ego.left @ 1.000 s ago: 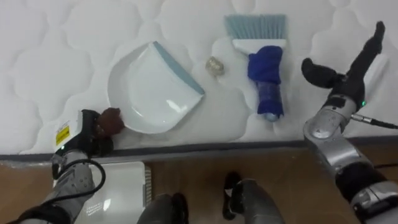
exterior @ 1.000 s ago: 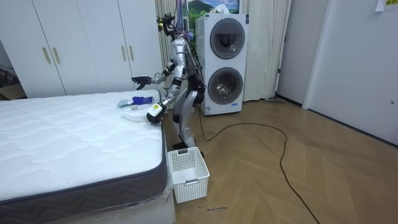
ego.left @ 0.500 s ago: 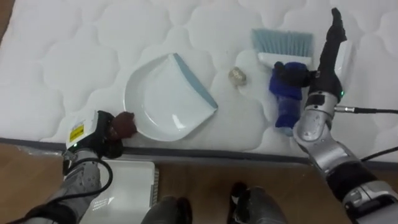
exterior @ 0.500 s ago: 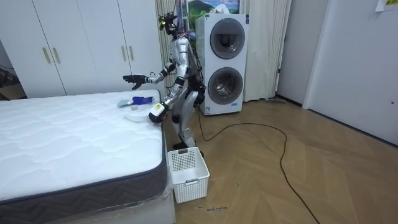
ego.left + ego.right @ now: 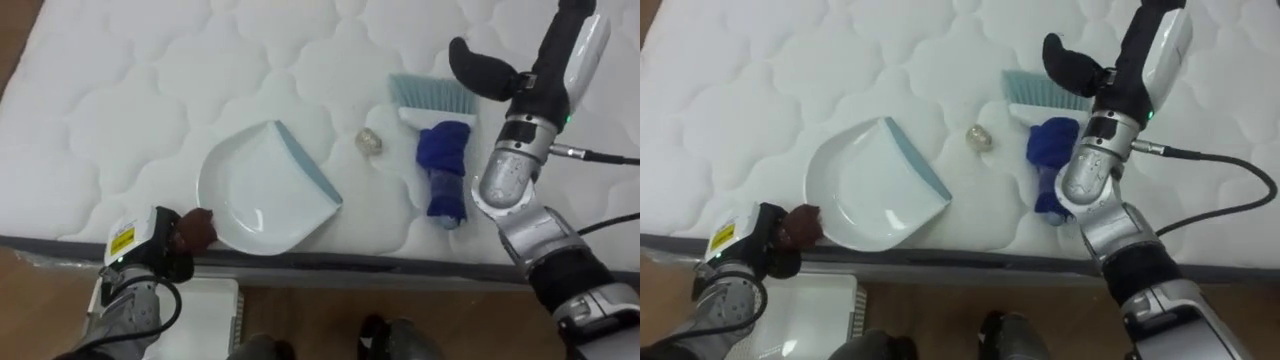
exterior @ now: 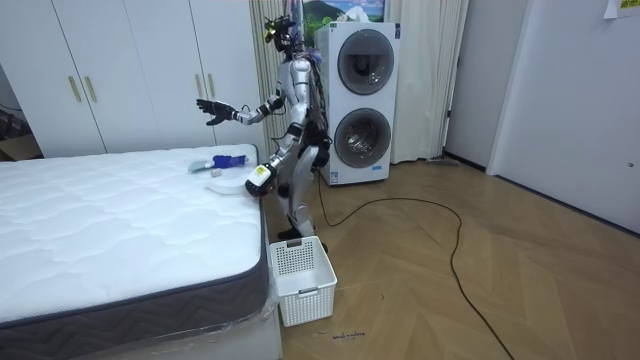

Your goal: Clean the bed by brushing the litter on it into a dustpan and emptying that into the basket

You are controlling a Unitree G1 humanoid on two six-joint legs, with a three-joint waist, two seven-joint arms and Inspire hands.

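I read my left hand (image 5: 168,248) as curled round the brown handle (image 5: 197,227) of the white plastic dustpan (image 5: 255,190), though its fingers are partly hidden. That grip pins the pan at the edge of the white quilted mattress (image 5: 130,90), lip facing the small crumpled beige scrap (image 5: 370,142). My right hand (image 6: 212,108) hovers raised, fingers spread and empty, above the blue-handled brush with pale bristles (image 5: 440,165) lying beside the scrap.

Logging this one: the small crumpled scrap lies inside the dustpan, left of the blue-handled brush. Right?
Not inside. In the left eye view the scrap lies on the bare mattress, between the dustpan and the brush, left of the brush.
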